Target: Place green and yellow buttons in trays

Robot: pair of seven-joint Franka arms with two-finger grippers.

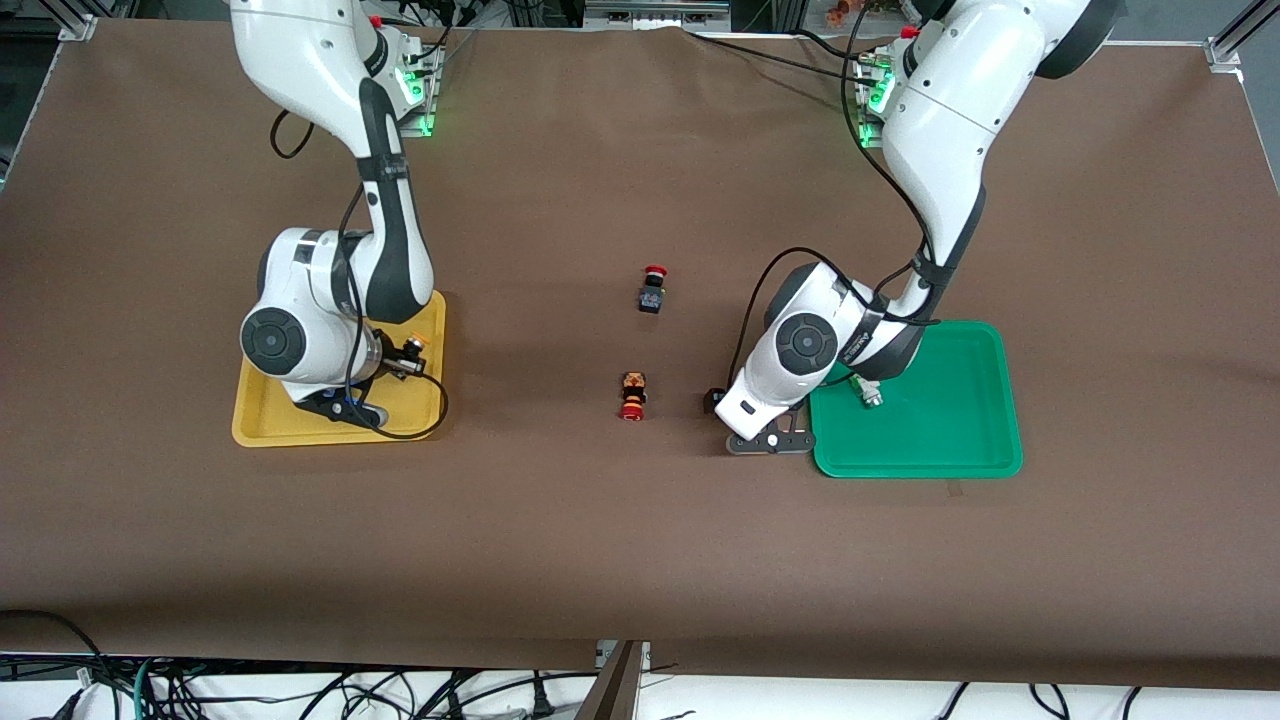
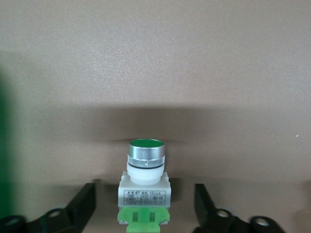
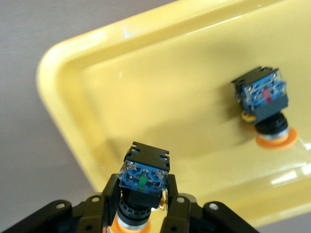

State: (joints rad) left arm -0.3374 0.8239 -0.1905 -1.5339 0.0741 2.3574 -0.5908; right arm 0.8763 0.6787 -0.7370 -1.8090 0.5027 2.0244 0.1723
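My right gripper [image 3: 142,187] is shut on a yellow-capped button [image 3: 145,170] with a dark body. It holds the button just above the yellow tray [image 3: 160,87]. A second yellow-capped button [image 3: 265,107] lies in that tray. In the front view the right hand [image 1: 390,362] hangs over the yellow tray [image 1: 265,415]. My left gripper [image 2: 145,190] is open and low at the table. Its fingers [image 2: 87,196] stand apart on either side of a green-capped whitish button [image 2: 144,167] on the brown cloth. The left hand [image 1: 768,437] is beside the green tray [image 1: 950,440], which holds another green button [image 1: 868,393].
Two dark buttons with red caps sit on the cloth mid-table between the trays. One red button [image 1: 652,290] is farther from the front camera, and the other red button [image 1: 632,396] is nearer. The green tray's edge [image 2: 4,145] shows beside the left gripper.
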